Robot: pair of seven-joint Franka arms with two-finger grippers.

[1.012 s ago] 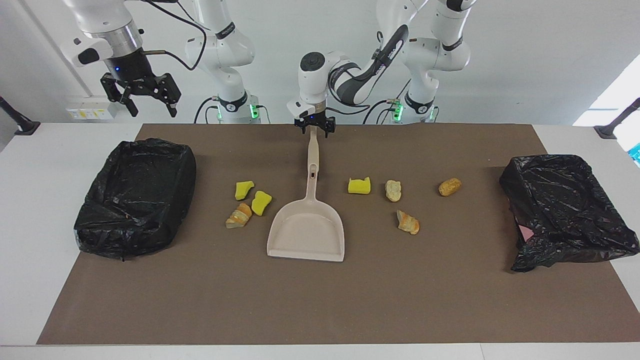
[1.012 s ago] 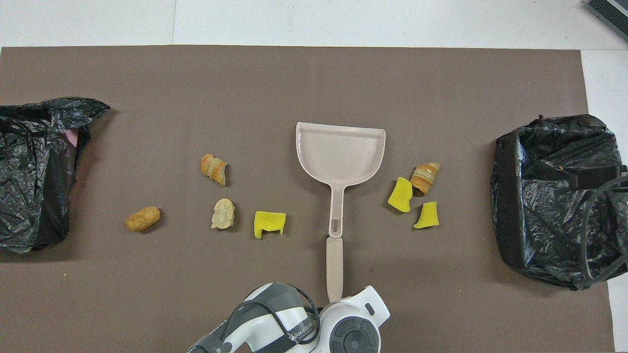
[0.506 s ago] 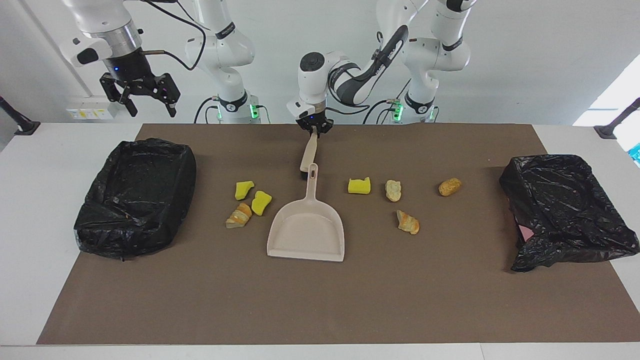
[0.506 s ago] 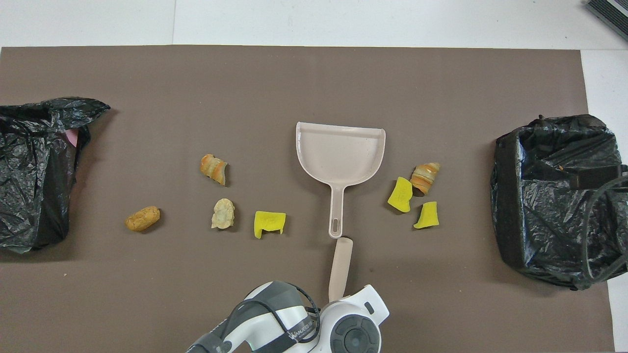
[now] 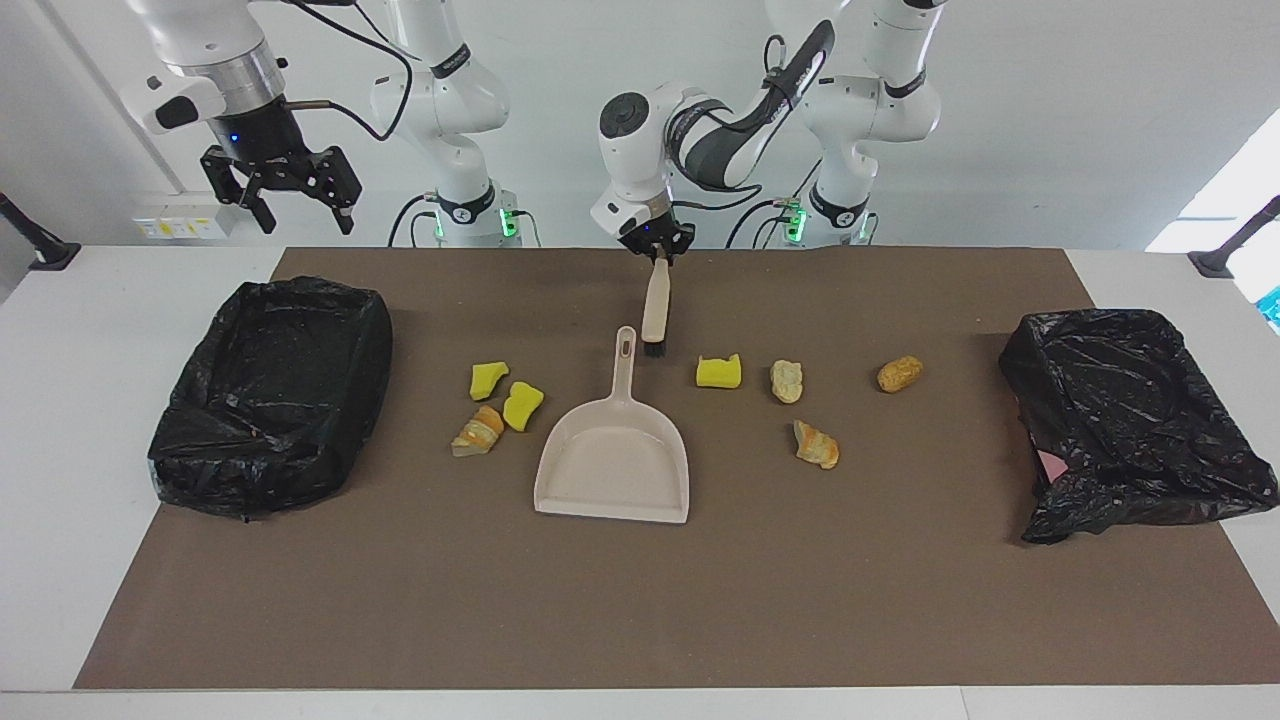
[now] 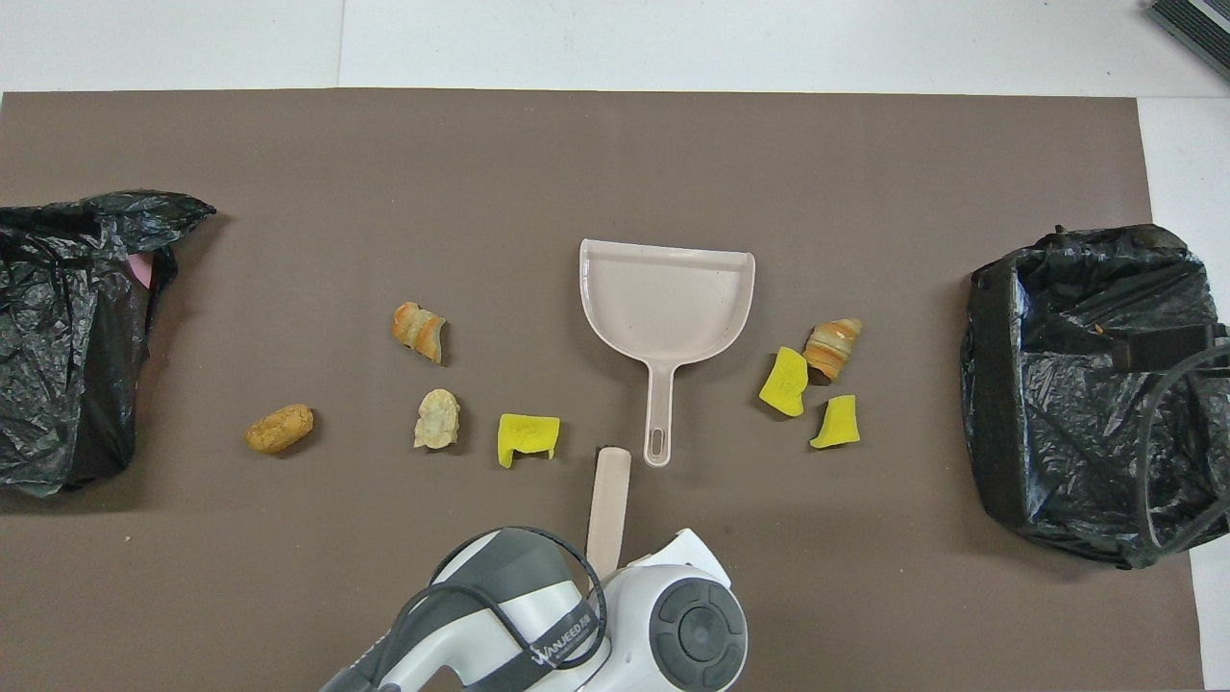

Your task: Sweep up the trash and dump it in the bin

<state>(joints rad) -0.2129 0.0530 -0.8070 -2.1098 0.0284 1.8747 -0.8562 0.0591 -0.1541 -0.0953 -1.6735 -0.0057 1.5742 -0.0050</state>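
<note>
Left gripper clamps brush (bristles down) over mat middle, beside dustpan handle. Right gripper waits wide.

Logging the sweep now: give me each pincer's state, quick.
Left pincer: closed on the brush, lifted beside the dustpan handle.
Right pincer: open, holding nothing, waiting above the table edge.

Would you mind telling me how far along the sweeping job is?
Early. Done: the left gripper is shut on the brush, lifted beside the dustpan handle. Nothing swept: all seven trash pieces lie on the mat, dustpan empty. The right gripper waits open above the bin.
</note>
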